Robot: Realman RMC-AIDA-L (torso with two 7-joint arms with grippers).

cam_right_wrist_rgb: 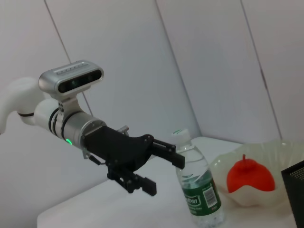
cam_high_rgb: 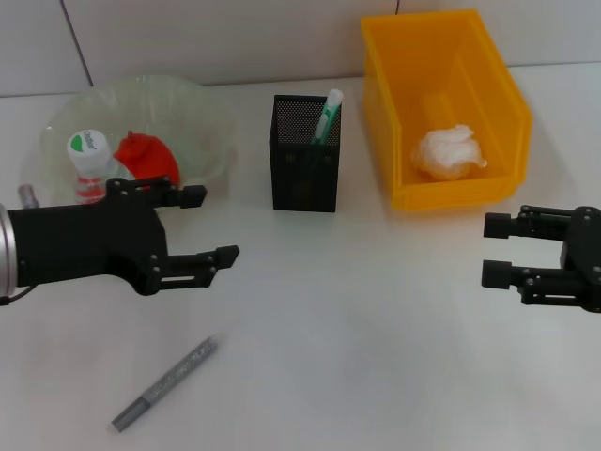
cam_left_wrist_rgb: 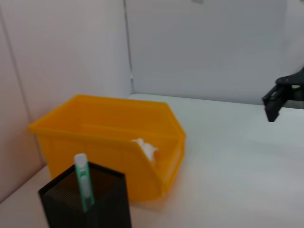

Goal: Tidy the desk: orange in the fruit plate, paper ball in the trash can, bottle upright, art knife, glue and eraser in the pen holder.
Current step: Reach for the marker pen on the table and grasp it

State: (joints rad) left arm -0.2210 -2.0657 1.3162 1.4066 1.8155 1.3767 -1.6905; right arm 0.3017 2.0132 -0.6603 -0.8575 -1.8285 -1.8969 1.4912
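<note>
The white table (cam_high_rgb: 376, 329) meets a pale panelled wall (cam_high_rgb: 188, 38); the black mesh pen holder (cam_high_rgb: 304, 155) stands at its centre, with the yellow trash can (cam_high_rgb: 488, 103) holding the paper ball (cam_high_rgb: 449, 152) beside it. On the holder's other side, the fruit plate (cam_high_rgb: 202, 117) holds the red fruit (cam_high_rgb: 146, 158), the bottle (cam_high_rgb: 86, 164) stands upright, and the art knife (cam_high_rgb: 164, 383) lies nearer the robot. The left pincer (cam_high_rgb: 211, 225) and right pincer (cam_high_rgb: 496, 250) hover wide open and empty.

bin (cam_high_rgb: 498, 89) yellow | holder (cam_high_rgb: 304, 174) black mesh | fruit (cam_high_rgb: 147, 156) red
</note>
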